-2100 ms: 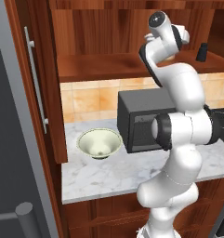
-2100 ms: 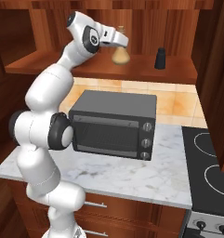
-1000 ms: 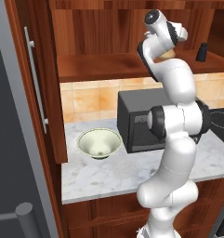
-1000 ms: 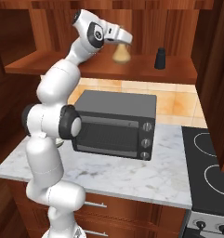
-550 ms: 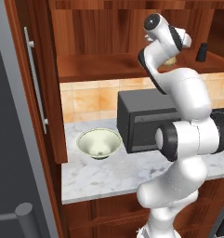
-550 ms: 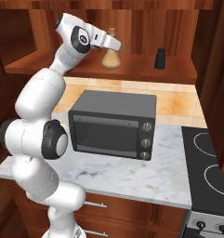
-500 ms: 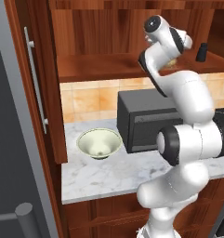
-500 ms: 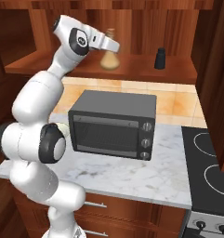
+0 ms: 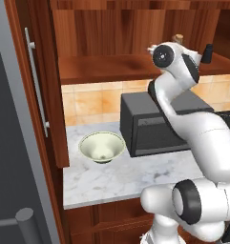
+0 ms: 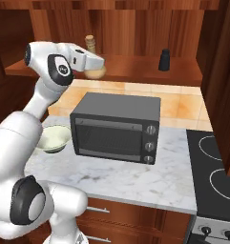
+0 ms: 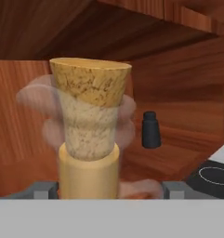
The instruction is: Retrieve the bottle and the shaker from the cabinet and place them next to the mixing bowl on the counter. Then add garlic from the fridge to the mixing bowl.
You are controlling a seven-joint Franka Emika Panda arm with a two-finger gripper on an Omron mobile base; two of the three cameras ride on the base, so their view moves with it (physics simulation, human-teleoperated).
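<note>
My gripper (image 10: pixel 94 66) is shut on the bulbous base of the tan bottle (image 10: pixel 90 44), holding it upright at the front of the cabinet shelf (image 10: pixel 135 71). In the hand view the bottle's cork and neck (image 11: pixel 89 111) rise right before the camera, between the fingertips (image 11: pixel 43 188). From the left base view only the cork (image 9: pixel 177 37) peeks over the wrist. The black shaker (image 10: pixel 164 60) stands on the shelf to the right, apart from the bottle, and is also seen as the shaker (image 11: pixel 150 130) (image 9: pixel 208 53). The mixing bowl (image 9: pixel 102 147) (image 10: pixel 53 137) sits on the counter (image 9: pixel 121 176), left of the microwave.
A black microwave (image 10: pixel 116 126) (image 9: pixel 154 125) fills the counter's middle below the shelf. The open cabinet door (image 9: pixel 35 86) with its silver handle hangs at the left, beside the grey fridge (image 9: pixel 6 143). A stovetop (image 10: pixel 216 171) lies at the right.
The gripper has carried the bottle leftward along the shelf, away from the shaker, and the arm's elbow has swung round. The shaker and bowl have not moved.
</note>
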